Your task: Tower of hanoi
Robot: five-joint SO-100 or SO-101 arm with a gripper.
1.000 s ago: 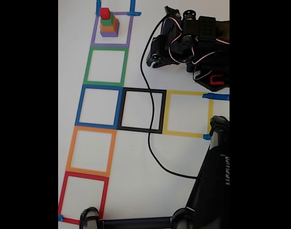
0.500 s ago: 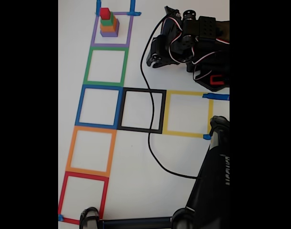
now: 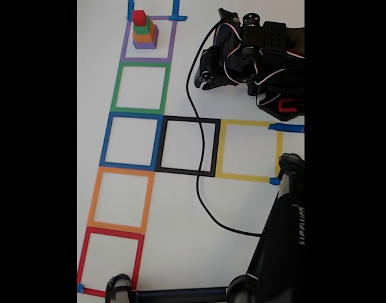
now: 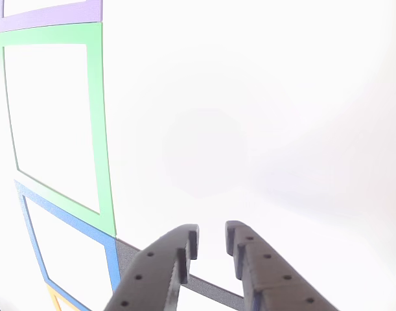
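arm (image 3: 256,57) folded | fingers (image 4: 185,249) slightly parted, holding nothing

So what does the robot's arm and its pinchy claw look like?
The arm is black and chunky, with thin red and white wires looped over it and a small red mark near one end. A long black cable snakes away from it across the white table. The gripper has two dark grey curved fingers dotted with little round holes.

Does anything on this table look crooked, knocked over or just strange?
Nothing stands out. The stack of coloured blocks stands upright in the purple square, and the gripper holds nothing. A black cable trails across the black square.
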